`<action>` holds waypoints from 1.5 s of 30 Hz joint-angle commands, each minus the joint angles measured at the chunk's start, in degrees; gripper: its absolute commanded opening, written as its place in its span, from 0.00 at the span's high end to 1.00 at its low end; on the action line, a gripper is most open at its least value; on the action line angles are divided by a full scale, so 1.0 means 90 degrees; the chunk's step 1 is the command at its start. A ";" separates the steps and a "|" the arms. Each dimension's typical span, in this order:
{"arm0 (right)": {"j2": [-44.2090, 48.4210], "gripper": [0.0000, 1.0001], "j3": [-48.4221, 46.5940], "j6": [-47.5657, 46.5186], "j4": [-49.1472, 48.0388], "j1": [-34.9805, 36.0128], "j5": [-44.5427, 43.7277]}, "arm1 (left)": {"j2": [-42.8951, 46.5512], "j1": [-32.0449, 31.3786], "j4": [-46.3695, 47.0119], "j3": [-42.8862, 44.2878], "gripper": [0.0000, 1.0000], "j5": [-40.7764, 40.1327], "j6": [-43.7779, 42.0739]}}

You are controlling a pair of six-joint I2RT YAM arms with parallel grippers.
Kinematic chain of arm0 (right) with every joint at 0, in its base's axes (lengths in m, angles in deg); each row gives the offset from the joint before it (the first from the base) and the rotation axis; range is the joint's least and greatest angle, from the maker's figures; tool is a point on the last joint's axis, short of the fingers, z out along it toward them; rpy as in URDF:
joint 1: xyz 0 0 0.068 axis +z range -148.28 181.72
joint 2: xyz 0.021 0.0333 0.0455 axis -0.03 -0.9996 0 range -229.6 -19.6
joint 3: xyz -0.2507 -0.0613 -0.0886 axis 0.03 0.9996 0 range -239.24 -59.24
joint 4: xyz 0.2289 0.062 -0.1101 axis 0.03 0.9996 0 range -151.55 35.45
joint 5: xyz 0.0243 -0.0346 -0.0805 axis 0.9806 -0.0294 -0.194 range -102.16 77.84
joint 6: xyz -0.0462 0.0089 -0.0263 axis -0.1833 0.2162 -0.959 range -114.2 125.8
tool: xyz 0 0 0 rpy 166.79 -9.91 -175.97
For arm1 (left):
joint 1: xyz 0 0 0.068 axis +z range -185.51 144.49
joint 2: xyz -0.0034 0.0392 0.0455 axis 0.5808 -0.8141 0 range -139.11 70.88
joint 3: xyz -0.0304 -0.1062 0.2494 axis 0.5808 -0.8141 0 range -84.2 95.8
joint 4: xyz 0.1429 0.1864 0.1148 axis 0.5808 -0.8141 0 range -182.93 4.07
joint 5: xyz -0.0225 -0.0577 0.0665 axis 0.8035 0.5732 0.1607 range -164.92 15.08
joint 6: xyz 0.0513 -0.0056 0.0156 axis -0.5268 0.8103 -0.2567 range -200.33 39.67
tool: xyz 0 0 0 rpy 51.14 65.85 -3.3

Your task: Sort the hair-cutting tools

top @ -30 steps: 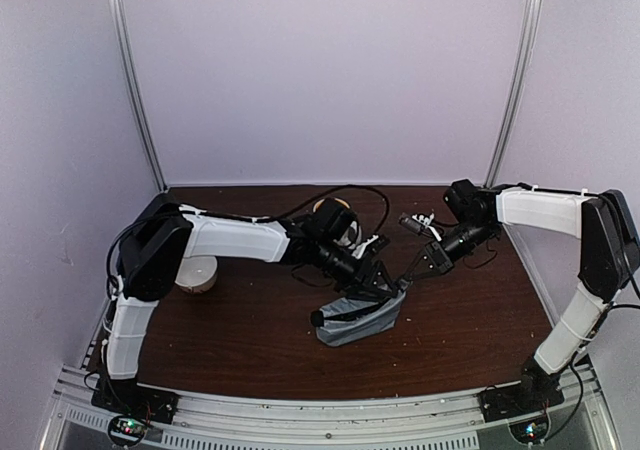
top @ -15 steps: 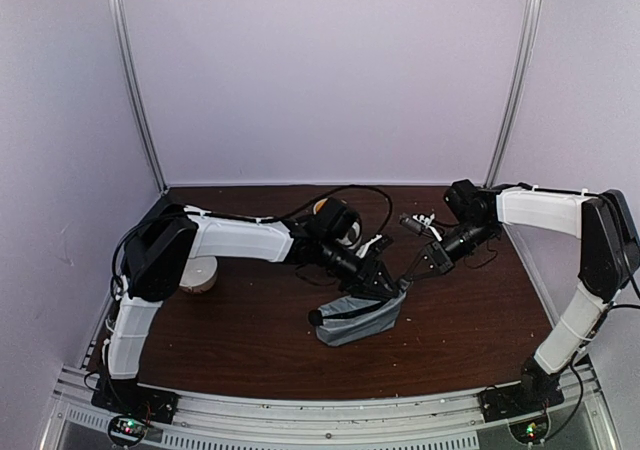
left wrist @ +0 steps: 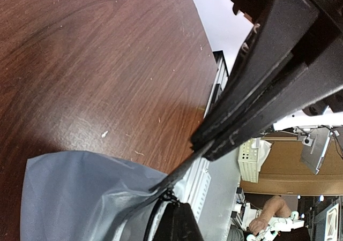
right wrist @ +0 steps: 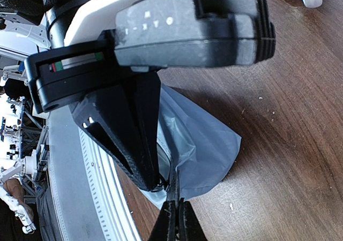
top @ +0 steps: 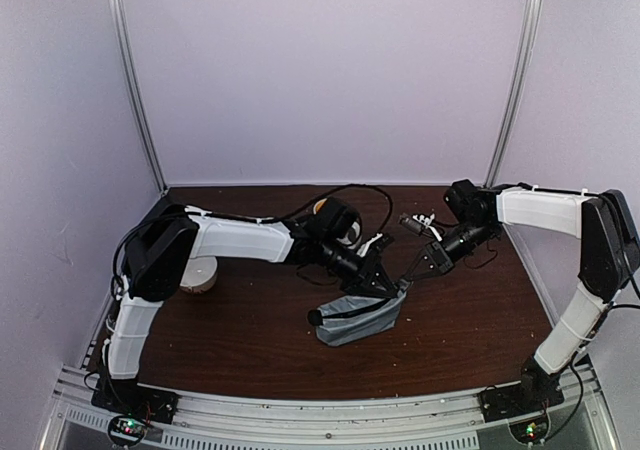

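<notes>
The grey zip pouch [top: 358, 318] lies mid-table with a black end [top: 315, 317] sticking out at its left. My left gripper [top: 392, 287] is shut on a black strip at the pouch's right corner [left wrist: 182, 168]; the grey cloth [left wrist: 75, 198] hangs below it. My right gripper [top: 408, 274] is shut on the pouch's black zip edge [right wrist: 172, 182] right beside the left fingers [right wrist: 136, 144]. No tools lie at the back by the right arm. Scissors and combs are not clearly visible.
A patterned mug [top: 337, 216] stands behind the left forearm, and a white bowl [top: 200, 276] sits at the left by the left arm. A black cable [top: 360, 192] loops over the back of the table. The metal front rail [top: 320, 410] borders the near edge.
Almost nothing. The pouch's left end has hardly moved. The right gripper keeps the same hold at the pouch's right corner; the left gripper, half open before, has closed there.
</notes>
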 commanded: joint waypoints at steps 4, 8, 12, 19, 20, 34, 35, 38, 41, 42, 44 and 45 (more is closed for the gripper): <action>0.0077 1.00 -0.0086 -0.0102 0.0070 -0.0031 0.0098 | -0.0029 0.0058 0.0309 -0.0087 1.00 0.0063 0.0021; 0.0077 1.00 -0.0096 -0.0105 0.0071 -0.0027 0.0089 | -0.0014 0.0079 0.0196 -0.0129 1.00 -0.0038 0.0021; 0.0077 1.00 -0.0093 -0.0104 0.0066 -0.0026 0.0086 | -0.0040 0.0079 0.0115 -0.0117 0.84 -0.0081 0.0039; 0.0054 1.00 -0.0097 -0.0113 0.0081 -0.0025 0.0091 | -0.0124 0.0086 0.0177 -0.0003 0.67 -0.0029 0.0058; 0.0057 1.00 -0.0100 -0.0112 0.0078 -0.0028 0.0095 | -0.0137 0.0081 0.0178 0.0015 0.67 -0.0024 0.0055; 0.0064 1.00 -0.0115 -0.0113 0.0079 -0.0027 0.0089 | -0.0443 0.0064 -0.0848 0.0810 0.68 -0.0368 -0.0266; 0.0067 1.00 -0.0115 -0.0114 0.0072 -0.0022 0.0089 | -0.0443 0.0060 -0.0927 0.0841 0.70 -0.0403 -0.0304; 0.0064 1.00 -0.0109 -0.0112 0.0071 -0.0025 0.0088 | -0.0427 0.0040 -0.1044 0.0879 0.73 -0.0458 -0.0363; 0.0062 1.00 -0.0129 -0.0113 0.0071 -0.0026 0.0095 | -0.0414 0.0040 -0.1062 0.0885 0.77 -0.0496 -0.0371; 0.0059 1.00 -0.0126 -0.0105 0.0071 -0.0027 0.0098 | -0.0419 0.0040 -0.1062 0.0897 0.79 -0.0509 -0.0369; 0.0071 1.00 -0.0132 -0.0102 0.0071 -0.0027 0.0108 | -0.0424 0.0040 -0.1032 0.0900 0.82 -0.0518 -0.0352; 0.0081 1.00 -0.0131 -0.0105 0.0071 -0.0025 0.0108 | -0.0424 0.0040 -0.1007 0.0907 0.82 -0.0507 -0.0332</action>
